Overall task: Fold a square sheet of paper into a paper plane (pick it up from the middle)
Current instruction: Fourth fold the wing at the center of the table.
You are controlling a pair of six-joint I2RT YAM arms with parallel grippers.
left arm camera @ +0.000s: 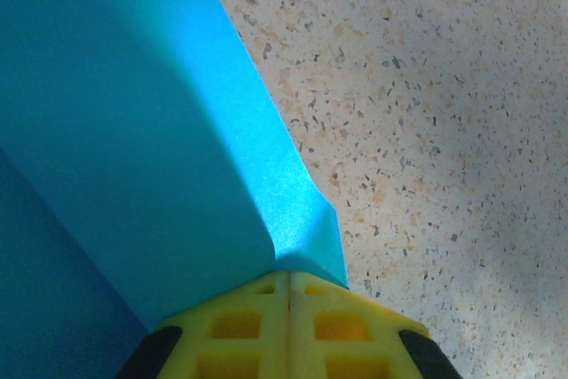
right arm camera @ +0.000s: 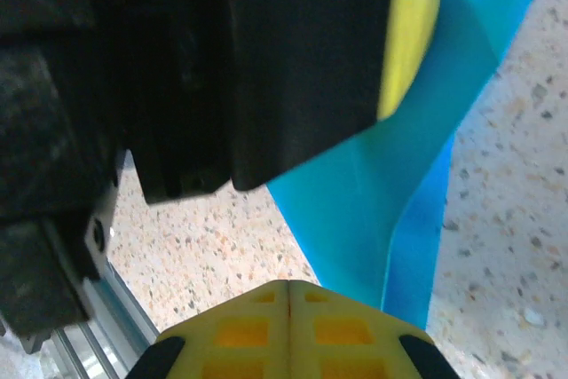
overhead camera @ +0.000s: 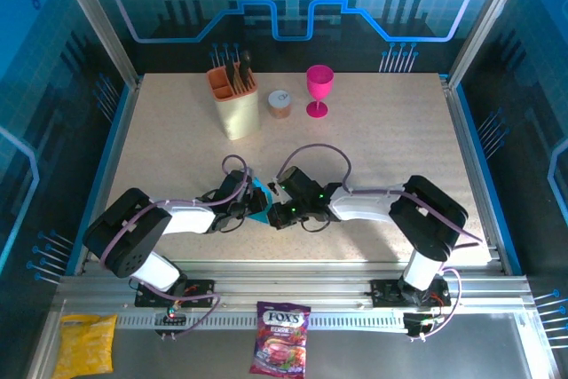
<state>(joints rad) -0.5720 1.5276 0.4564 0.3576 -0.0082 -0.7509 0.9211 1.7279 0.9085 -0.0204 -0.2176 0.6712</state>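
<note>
a speckled beige table (overhead camera: pixel 382 157) inside a blue-lit enclosure, with the two arms meeting low near its front edge. the left gripper (left arm camera: pixel 288 283) is shut tight, its yellow faces flat together, and the square sheet of paper (left arm camera: pixel 133 130) runs straight into the seam between them. it is a pinch on a folded edge, the cyan sheet rising away from the tips in a soft crease with a darker layer beneath on the left. the right gripper (right arm camera: pixel 289 295) is closed too, with no gap at its tips. the paper comes down to touch its right-hand side, but i cannot tell whether any of it sits inside the seam

from above, the sheet is a small cyan wedge caught between the two grippers, near the front middle of the table. it reads as a fold in progress, not yet a dart — no point and no wings show. the next move likely calls for both arms to travel together, carrying the edge over and pressing the crease down without dragging or tearing the thin paper

well behind, at the back, stand a cream holder (overhead camera: pixel 236 106) and a pink goblet (overhead camera: pixel 319 89)
</note>
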